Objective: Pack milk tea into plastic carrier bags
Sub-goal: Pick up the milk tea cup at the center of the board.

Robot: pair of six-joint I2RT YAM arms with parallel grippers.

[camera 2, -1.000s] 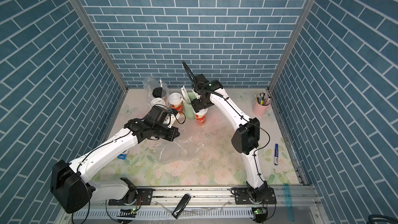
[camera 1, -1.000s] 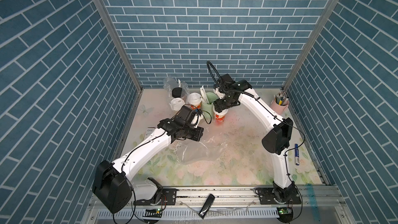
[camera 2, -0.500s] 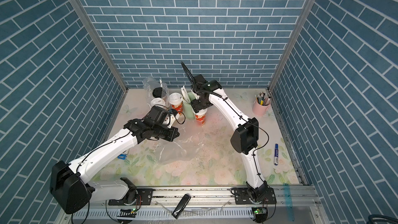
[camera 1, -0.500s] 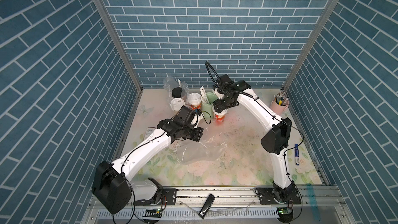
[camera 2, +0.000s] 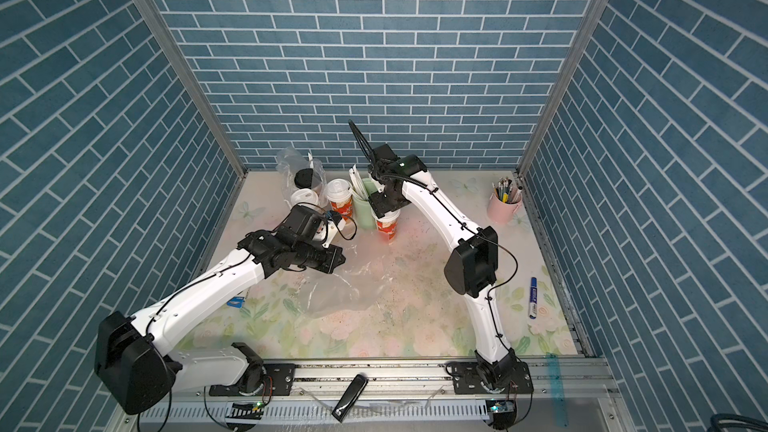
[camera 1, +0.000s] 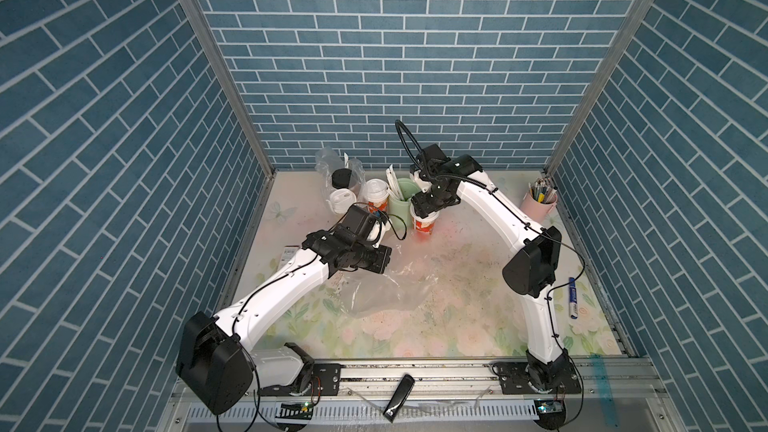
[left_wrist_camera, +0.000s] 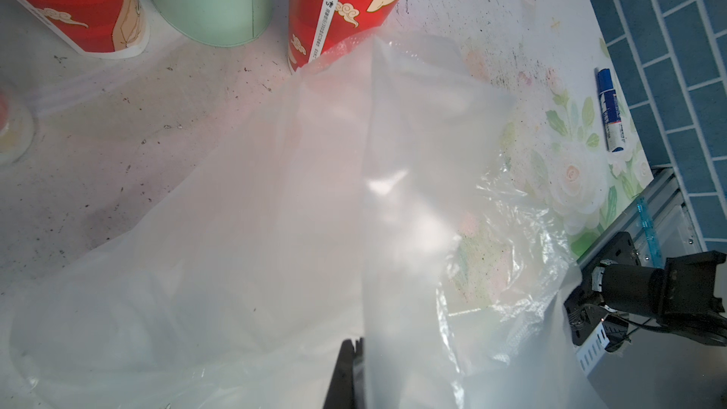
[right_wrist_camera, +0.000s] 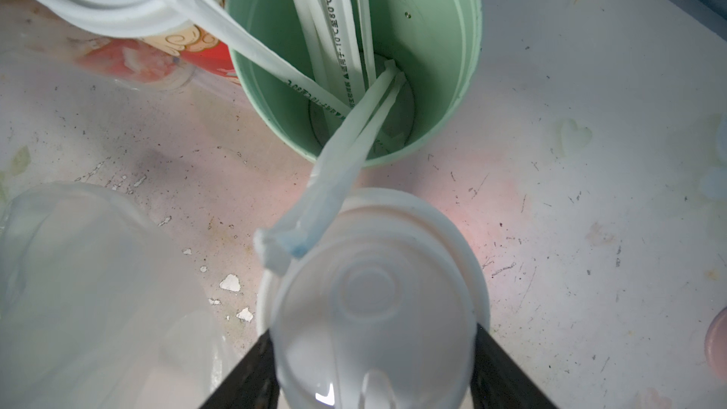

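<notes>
Left gripper: jaws fully closed, pinching an edge of the bag, which sags from them onto the worktop.
Right gripper: jaws wide, astride the cup just under its lid; whether they press on it I cannot tell.
Cup: upright on the worktop, just beside the straw pot, near the bag's far edge.
Others: two cups sit in the back bag; a fourth cup stands bare on the pot's other side.
Risk, straw: a wrapped straw leans out of the pot onto the lid; a lift could drag it along or tip the pot.
Risk, grip: the paper wall tapers and gives; too little squeeze and it slips, too much and the domed lid may pop.
Risk, bag: thin, limp, crinkly film held at one edge only; the mouth may collapse and the cup catch on it.
Materials: glossy printed paper, rigid white plastic lid, smooth mint pot, scuffed floral worktop.
</notes>
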